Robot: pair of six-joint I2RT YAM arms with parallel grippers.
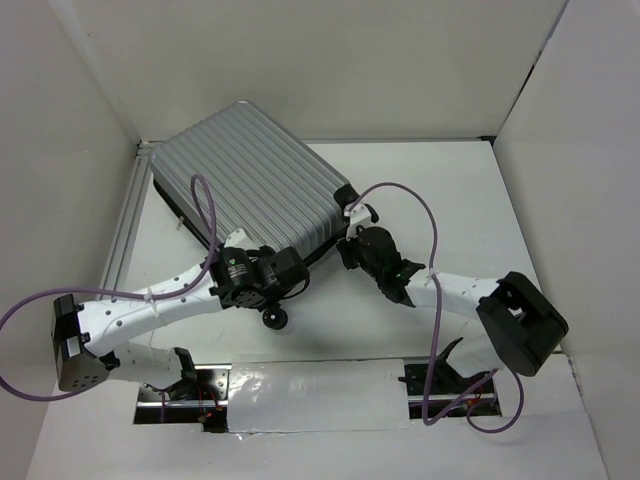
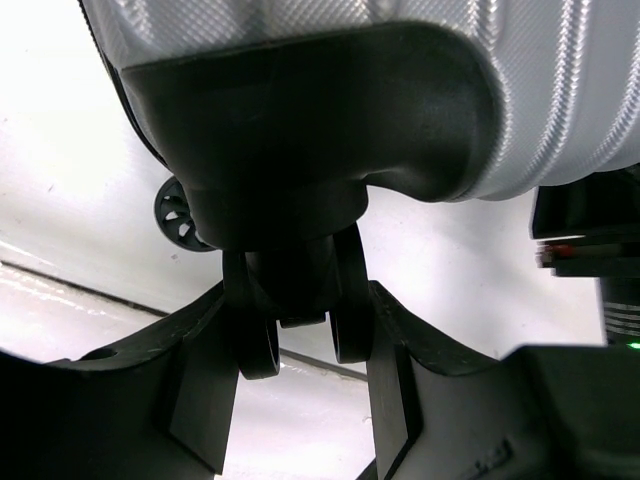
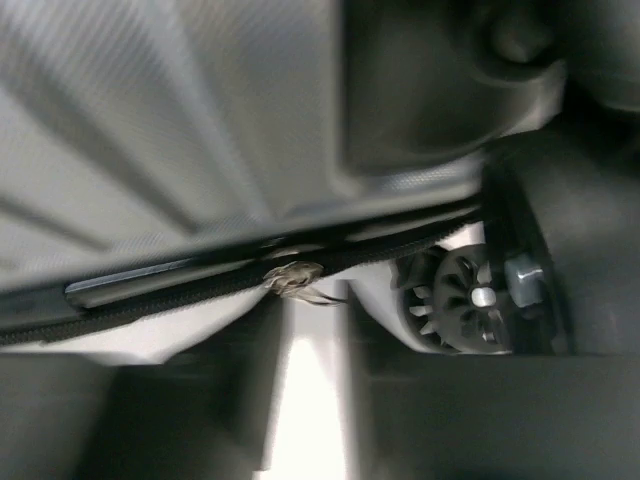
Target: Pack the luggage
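The luggage (image 1: 250,175) is a silver-grey ribbed suitcase, closed, lying at the back left of the table. My left gripper (image 1: 290,272) is at its near corner. In the left wrist view the left gripper (image 2: 300,305) has its fingers (image 2: 200,390) pressed on either side of a black twin wheel (image 2: 345,320) under the black corner cap (image 2: 300,130). My right gripper (image 1: 350,245) is at the right corner. In the blurred right wrist view the right gripper (image 3: 315,330) stands narrowly open just below the black zipper seam (image 3: 180,290), beside a frayed tag (image 3: 295,280) and a wheel (image 3: 465,300).
White walls enclose the white table (image 1: 450,200) on three sides. An aluminium rail (image 1: 125,220) runs along the left edge beside the suitcase. Another wheel (image 1: 275,318) shows below the left gripper. A shiny white strip (image 1: 320,395) lies between the arm bases.
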